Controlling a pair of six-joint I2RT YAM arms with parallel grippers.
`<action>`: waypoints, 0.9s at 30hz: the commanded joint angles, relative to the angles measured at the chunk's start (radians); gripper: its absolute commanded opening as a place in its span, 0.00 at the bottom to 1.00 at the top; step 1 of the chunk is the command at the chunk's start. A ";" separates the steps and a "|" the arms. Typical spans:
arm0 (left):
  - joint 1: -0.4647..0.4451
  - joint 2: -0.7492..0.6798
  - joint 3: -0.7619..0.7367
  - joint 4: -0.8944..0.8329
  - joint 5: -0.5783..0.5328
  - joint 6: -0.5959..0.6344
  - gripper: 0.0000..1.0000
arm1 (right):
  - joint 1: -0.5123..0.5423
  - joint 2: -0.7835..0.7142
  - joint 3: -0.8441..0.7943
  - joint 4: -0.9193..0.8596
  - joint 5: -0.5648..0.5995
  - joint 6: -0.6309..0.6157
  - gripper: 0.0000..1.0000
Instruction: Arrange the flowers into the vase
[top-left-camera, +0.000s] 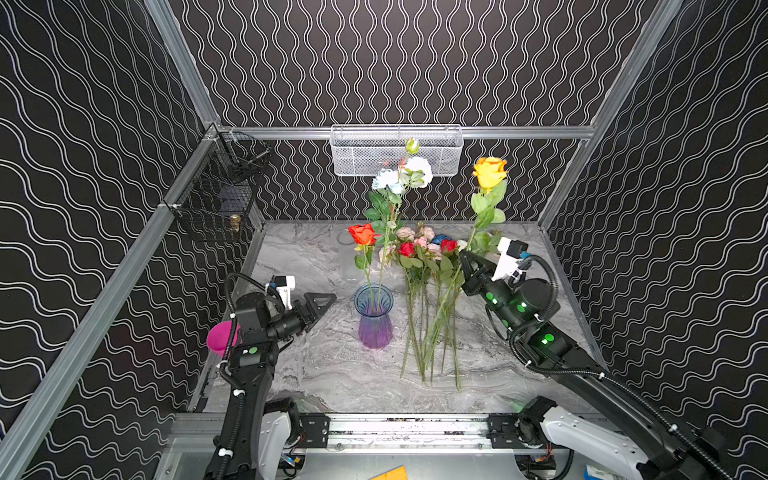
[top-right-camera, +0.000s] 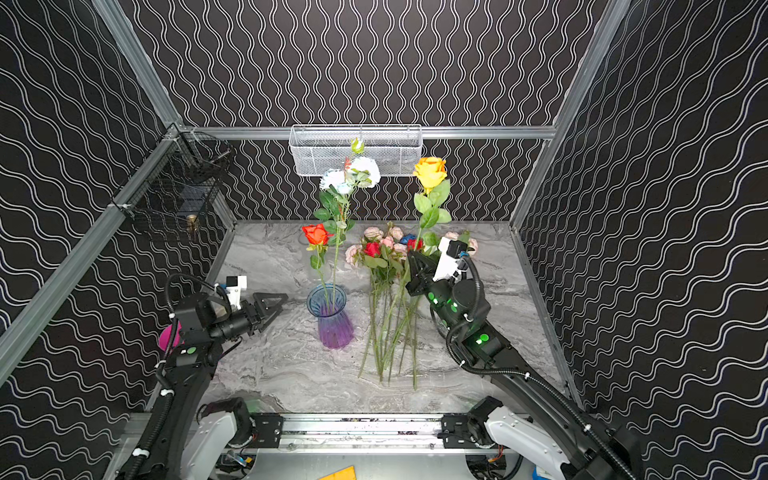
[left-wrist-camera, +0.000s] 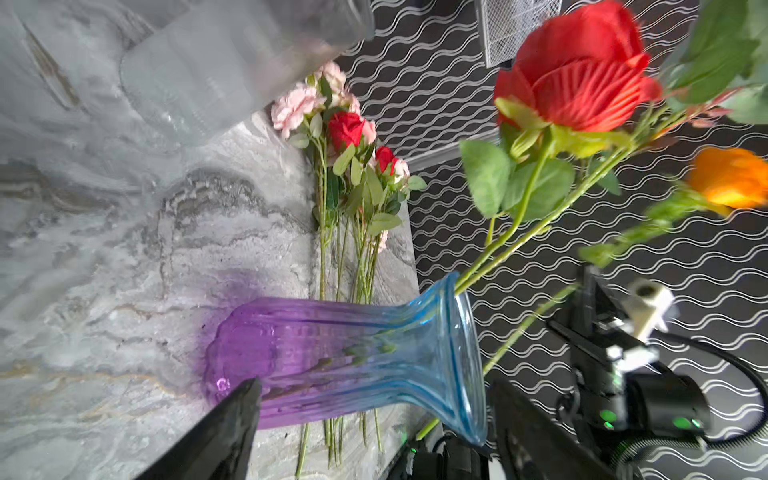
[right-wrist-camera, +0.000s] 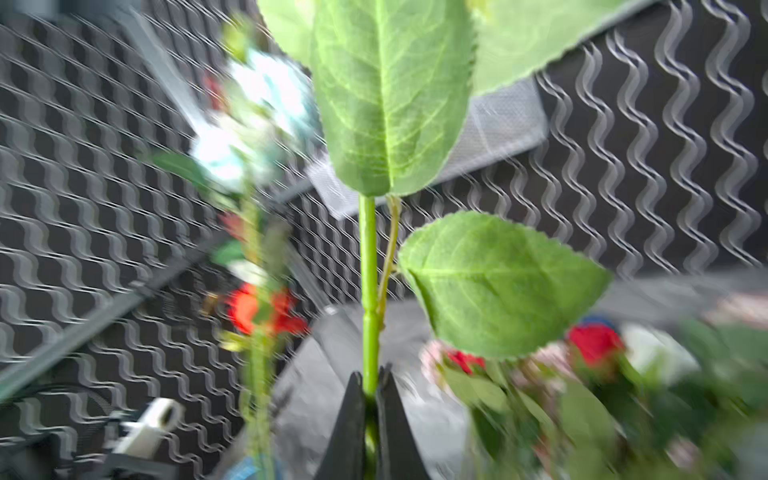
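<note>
Now pinching the yellow rose (top-left-camera: 490, 171) by its stem in the right gripper (right-wrist-camera: 371, 386), above the loose flowers (top-left-camera: 428, 266); with left gripper (top-left-camera: 326, 306) spread wide, empty, near the vase (top-left-camera: 374, 320)

Left gripper (top-left-camera: 325, 300) is held low and level, fingers (left-wrist-camera: 232, 415) spread wide, nothing gripped. Right gripper (right-wrist-camera: 370, 376) is held level, fingers clamped on a flower stem (right-wrist-camera: 368, 257).

Your ribbed glass vase (top-left-camera: 374, 320) fades blue at the rim to purple below; the tabletop (top-left-camera: 332, 374) is grey veined marble. You see a red-orange rose (top-left-camera: 363, 234), white roses (top-left-camera: 417, 168), and rightward a yellow-orange rose (top-left-camera: 490, 171). Black walls (top-left-camera: 415, 62) carry white wavy lines.
</note>
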 joint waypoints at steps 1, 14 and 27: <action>0.004 0.016 0.010 -0.038 -0.013 0.041 0.90 | 0.066 0.022 0.058 0.241 -0.033 -0.120 0.00; 0.007 0.019 0.016 -0.048 -0.005 0.048 0.90 | 0.274 0.400 0.506 0.313 -0.051 -0.413 0.00; 0.007 0.011 0.015 -0.056 -0.015 0.050 0.90 | 0.308 0.506 0.379 0.269 -0.030 -0.404 0.03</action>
